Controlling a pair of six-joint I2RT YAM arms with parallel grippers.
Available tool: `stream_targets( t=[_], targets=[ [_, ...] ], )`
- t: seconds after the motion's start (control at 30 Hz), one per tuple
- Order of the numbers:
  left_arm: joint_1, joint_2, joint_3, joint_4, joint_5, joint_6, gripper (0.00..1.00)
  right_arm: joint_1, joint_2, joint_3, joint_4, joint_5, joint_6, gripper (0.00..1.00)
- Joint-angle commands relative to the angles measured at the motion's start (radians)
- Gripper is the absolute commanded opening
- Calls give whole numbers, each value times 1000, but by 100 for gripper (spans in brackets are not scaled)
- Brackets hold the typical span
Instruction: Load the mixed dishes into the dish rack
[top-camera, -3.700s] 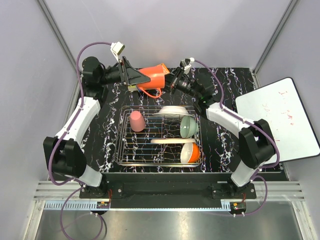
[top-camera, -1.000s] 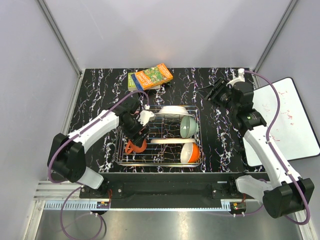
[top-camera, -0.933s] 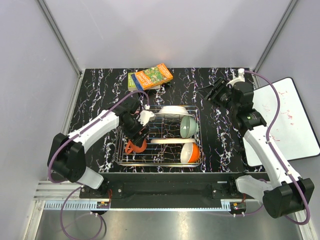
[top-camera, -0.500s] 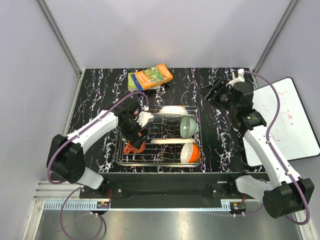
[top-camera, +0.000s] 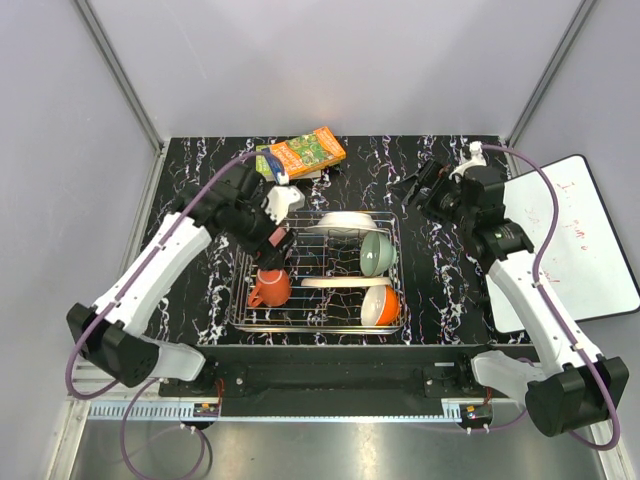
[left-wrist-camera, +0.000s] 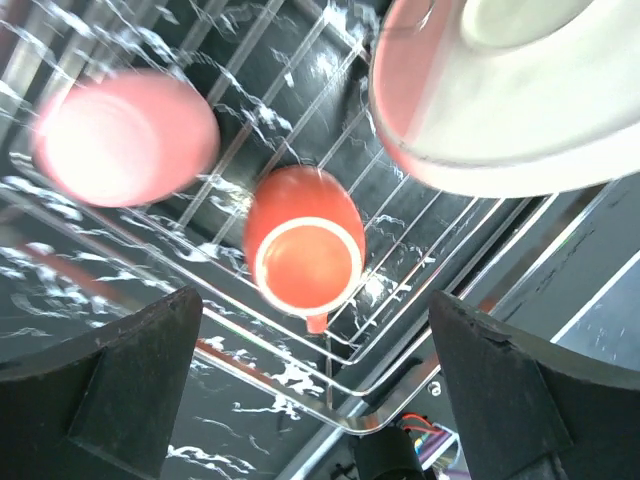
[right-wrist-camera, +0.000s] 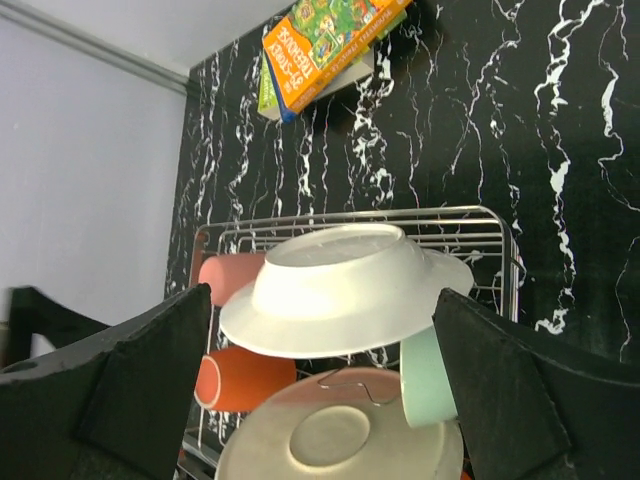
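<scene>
Left tool (top-camera: 272, 238) hangs with its jaws apart and empty over the left part of the rack (top-camera: 236, 305). Below it the mug (top-camera: 270, 288) sits on the wires beside the pink cup (left-wrist-camera: 125, 135). Right tool (top-camera: 412, 190), jaws apart and empty, hovers over the surface (top-camera: 430, 270) right of the rack.

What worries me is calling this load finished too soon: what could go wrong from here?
1. The white plate rests tilted at the far end of the dish rack; a knock might tip it onto the pale green bowl beside it.
2. The left gripper hangs open over the rack's left side, near the pink cup and the orange-red mug; pulling away carelessly could clip either.
</scene>
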Motion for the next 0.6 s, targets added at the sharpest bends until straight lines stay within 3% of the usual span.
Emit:
stream_targets(
  t=[0.0,0.27,0.4,0.57],
  targets=[
    [10,-76,106,-80,-48,5,99,-1,-16,56,-85,-93,-94,100],
    [214,-156,92,-16,26,3,99,83,-108,34,-124,-116,-131,100],
    [330,-159,101,3,105,8,99,221,-95,77,-131,-58,-151,100],
    [373,-163,92,14,131,17,99,291,-38,106,-121,-48,-158,100]
  ],
)
